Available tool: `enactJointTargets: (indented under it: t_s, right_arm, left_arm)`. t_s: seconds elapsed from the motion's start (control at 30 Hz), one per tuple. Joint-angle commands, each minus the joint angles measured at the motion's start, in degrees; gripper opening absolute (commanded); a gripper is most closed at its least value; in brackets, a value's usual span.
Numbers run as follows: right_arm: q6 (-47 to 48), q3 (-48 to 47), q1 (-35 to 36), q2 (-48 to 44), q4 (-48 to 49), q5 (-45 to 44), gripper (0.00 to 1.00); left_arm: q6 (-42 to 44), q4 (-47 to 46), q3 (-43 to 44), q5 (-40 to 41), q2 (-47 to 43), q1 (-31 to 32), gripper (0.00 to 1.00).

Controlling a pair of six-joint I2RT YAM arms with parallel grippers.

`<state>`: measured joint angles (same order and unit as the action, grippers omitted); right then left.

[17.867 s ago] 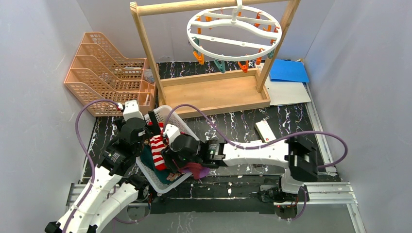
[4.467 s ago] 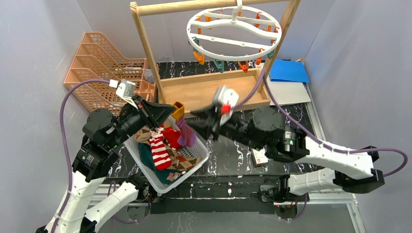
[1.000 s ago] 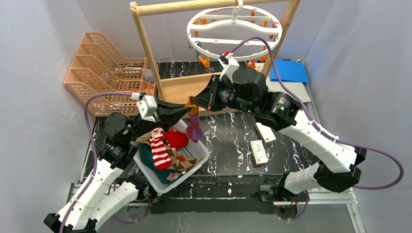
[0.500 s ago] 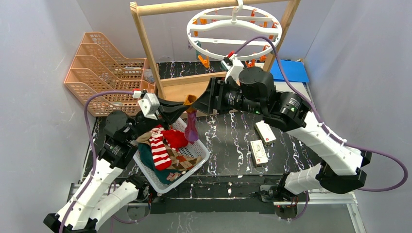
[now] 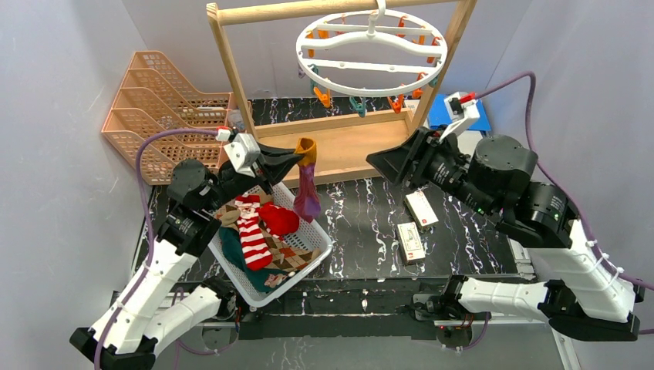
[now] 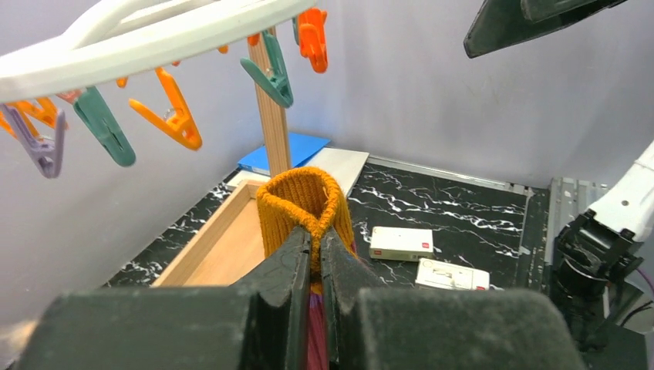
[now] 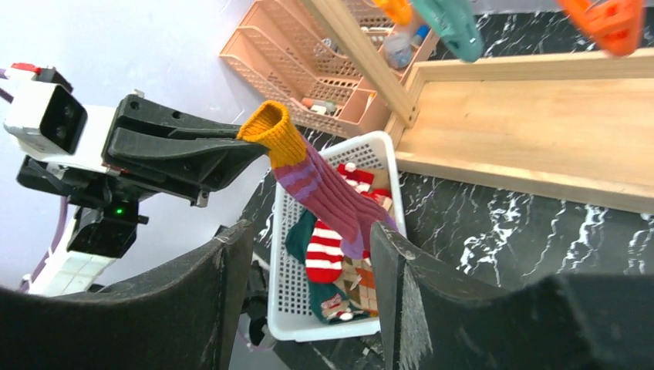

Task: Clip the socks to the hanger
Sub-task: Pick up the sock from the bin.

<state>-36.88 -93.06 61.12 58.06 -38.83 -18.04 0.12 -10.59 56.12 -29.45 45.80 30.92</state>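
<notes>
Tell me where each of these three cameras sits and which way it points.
Top external: fixed above and behind the robot, looking down on the table; the left end effector and right end effector both show.
Left wrist: rides the left wrist, facing right across the table, past the hanger; its own fingers pinch the purple sock by its cuff.
Right wrist: rides the right wrist, looking back at the left end effector and white basket; its own open fingers frame the bottom.
Shared: all three show that sock.

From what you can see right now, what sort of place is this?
Probably a robot lab cell staged as a laundry corner: plain grey walls box in a marbled table, two robot arms sit at its near edge, with a clip hanger and a basket of socks.
</notes>
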Motion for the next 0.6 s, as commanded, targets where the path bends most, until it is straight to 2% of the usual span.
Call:
enactJointTargets:
  t_s: [0.0, 0.1, 0.23, 0.37, 0.57]
  right_arm:
    - [6.7, -5.8, -0.1, 3.3, -4.7, -5.9, 0.66]
    - [10.6, -5.2, -0.1, 2.5, -7.7, -11.1, 0.69]
    - [13.0, 8.0, -0.1, -6.7, -0.4, -14.9, 0.74]
    - [12.6, 17.0, -0.1, -13.9, 6.9, -13.5, 0.78]
    - [14.7, 20.2, -0.1, -14.3, 5.5, -11.6, 0.79]
  left_arm:
    - [2.5, 0.1, 6.5, 1.4, 2.6, 0.0, 0.00]
    - [0.3, -0.3, 9.9, 2.1, 5.2, 0.0, 0.00]
    - [-6.8, -3.7, 7.3, 5.5, 4.4, 0.0, 0.00]
    - [-10.8, -6.9, 2.2, 9.1, 1.5, 0.0, 0.00]
    - [-12.6, -6.1, -0.4, 10.8, 1.2, 0.0, 0.00]
